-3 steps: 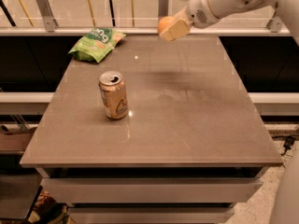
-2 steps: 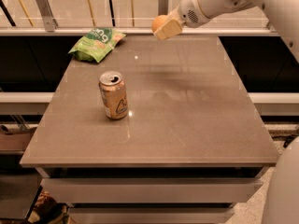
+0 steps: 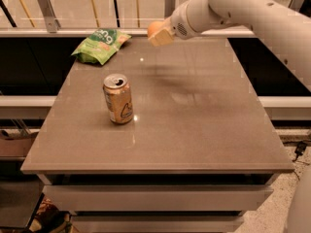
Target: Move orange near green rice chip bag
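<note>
hand: the hand (image 3: pixel 159 34) is clamped around the orange (image 3: pixel 153 28), raised above the far edge of the worktop (image 3: pixel 204 130); only part of the fruit shows past it.
change: over the last second the hand has travelled to the left in the camera view, at about the same height, carrying the orange with it. nothing else has shifted.
orange: in the hand, off the worktop, not yet set down.
chip bag: the green chip bag (image 3: pixel 99 45) lies at the far left corner of the worktop, left of the hand and below it, with a gap between them.
can: the drink can (image 3: pixel 118 99) stands upright, nearer the camera than the hand and to its left, well apart from it and off the line from hand to bag.
meaning for the task: the carry stage appears well advanced; the gap to the bag has narrowed.
remaining, by judgement: a little more travel toward the bag, a descent to the worktop, then release just beside the bag.
risk: a round fruit may roll once released near the edge.
</note>
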You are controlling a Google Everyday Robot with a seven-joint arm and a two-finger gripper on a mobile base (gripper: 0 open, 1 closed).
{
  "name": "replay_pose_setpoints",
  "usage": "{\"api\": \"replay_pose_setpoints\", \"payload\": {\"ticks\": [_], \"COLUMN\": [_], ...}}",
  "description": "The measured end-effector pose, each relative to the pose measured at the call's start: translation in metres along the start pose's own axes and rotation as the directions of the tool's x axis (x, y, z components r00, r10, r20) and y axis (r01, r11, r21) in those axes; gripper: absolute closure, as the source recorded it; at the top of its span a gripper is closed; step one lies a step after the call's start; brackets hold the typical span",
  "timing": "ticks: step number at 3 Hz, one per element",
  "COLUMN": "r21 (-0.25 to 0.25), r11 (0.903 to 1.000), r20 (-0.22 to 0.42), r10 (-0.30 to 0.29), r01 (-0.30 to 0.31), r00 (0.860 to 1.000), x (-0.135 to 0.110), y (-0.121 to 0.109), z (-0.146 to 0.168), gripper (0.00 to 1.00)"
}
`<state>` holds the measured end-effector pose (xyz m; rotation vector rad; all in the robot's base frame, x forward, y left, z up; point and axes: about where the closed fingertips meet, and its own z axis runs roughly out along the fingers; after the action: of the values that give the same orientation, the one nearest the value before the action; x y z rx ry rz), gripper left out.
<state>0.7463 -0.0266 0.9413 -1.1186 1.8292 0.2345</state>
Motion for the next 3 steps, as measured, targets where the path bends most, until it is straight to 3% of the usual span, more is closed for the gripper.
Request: {"api": "replay_pose_setpoints", "payload": {"ticks": [1, 3], "r21": [0.025, -0.004], "r11": [0.9997, 0.9995], "r20": [0.022, 0.006], "r10": [0.009, -0.032], "r01": [-0.01, 0.032], "r00": [1.0, 0.999], "x": [0.006, 0.008], "y": [0.014, 0.044], "z": [0.026, 0.072], "gripper": [1.0, 1.0]}}
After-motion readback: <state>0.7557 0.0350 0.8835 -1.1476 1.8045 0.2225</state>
